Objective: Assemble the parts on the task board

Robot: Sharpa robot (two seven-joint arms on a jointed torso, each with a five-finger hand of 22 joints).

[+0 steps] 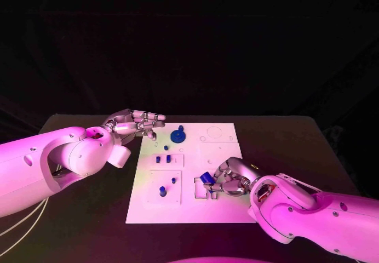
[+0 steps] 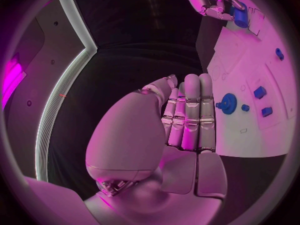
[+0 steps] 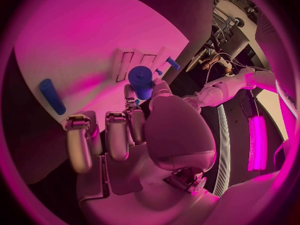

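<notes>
The white task board (image 1: 225, 208) lies in the middle of the black table. My right hand (image 1: 229, 181) hovers over the board's near right part and pinches a blue cylindrical part (image 1: 205, 178) between thumb and finger; the right wrist view shows this part (image 3: 141, 80) at the fingertips (image 3: 129, 91) above a slotted recess. My left hand (image 1: 134, 123) hangs by the board's far left corner, holding nothing, its fingers (image 2: 190, 112) stretched out side by side. A blue round disc part (image 1: 178, 135) stands on the board close to that hand.
Two small blue pieces (image 1: 162, 159) stand in a square recess on the board's left side, and another blue peg (image 1: 162, 191) stands nearer to me. A blue rod (image 3: 51, 96) lies flat on the board. The black table (image 1: 87, 219) surrounds the board.
</notes>
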